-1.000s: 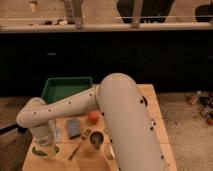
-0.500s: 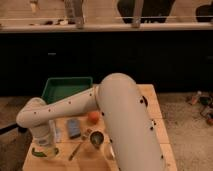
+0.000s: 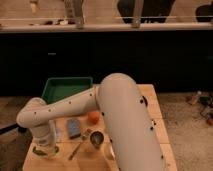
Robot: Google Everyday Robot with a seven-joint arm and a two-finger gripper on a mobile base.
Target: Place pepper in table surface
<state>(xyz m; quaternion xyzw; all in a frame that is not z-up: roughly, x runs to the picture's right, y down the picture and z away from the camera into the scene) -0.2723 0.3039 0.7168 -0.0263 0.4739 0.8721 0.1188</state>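
My white arm reaches down to the front left of the light wooden table surface [image 3: 152,102]. The gripper [image 3: 43,146] hangs at the arm's end, just over the tabletop near its front left corner. A bit of bright green, the pepper [image 3: 42,151], shows at the gripper's lower end, close to or on the wood. Most of the pepper is hidden by the gripper. I cannot tell whether the pepper is held or resting free.
A green rectangular tray [image 3: 67,86] stands at the back left. A round orange fruit [image 3: 93,116], a blue object [image 3: 74,128], a spoon [image 3: 76,150] and a metal cup [image 3: 96,139] lie right of the gripper. My arm's wide link covers the table's middle.
The gripper has stayed in place over the tabletop at the front left. The other objects have not moved.
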